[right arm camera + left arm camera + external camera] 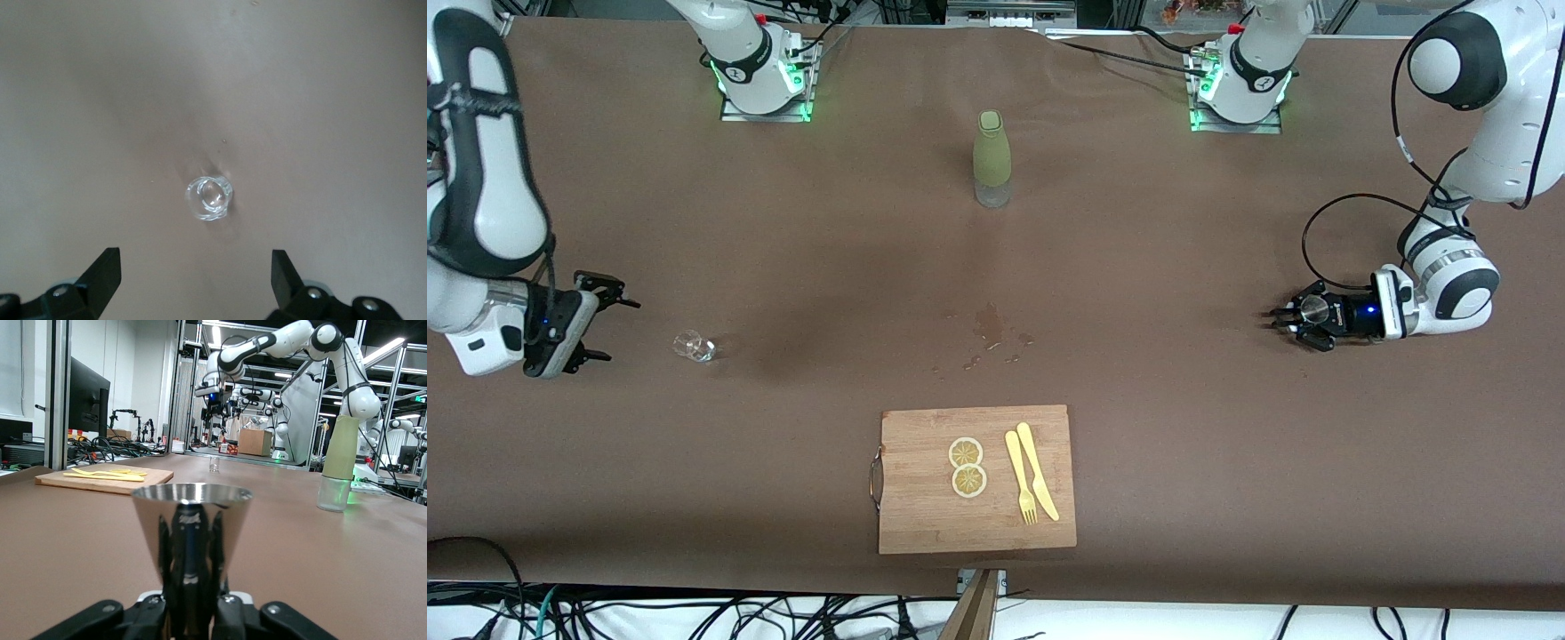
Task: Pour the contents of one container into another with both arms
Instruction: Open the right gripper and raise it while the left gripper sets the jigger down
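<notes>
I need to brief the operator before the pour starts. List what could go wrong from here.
1. The small glass is tiny and clear; the open right gripper, beside it at the right arm's end of the table, could knock it over while closing.
2. The left gripper holds the metal cup near its narrow base, so it might slip when tipped.
3. Wet spots on the table suggest earlier spills; pouring into so narrow a glass may spill again.

Bare table [800, 267] separates small glass [693, 346] and bottle [992, 158].
</notes>
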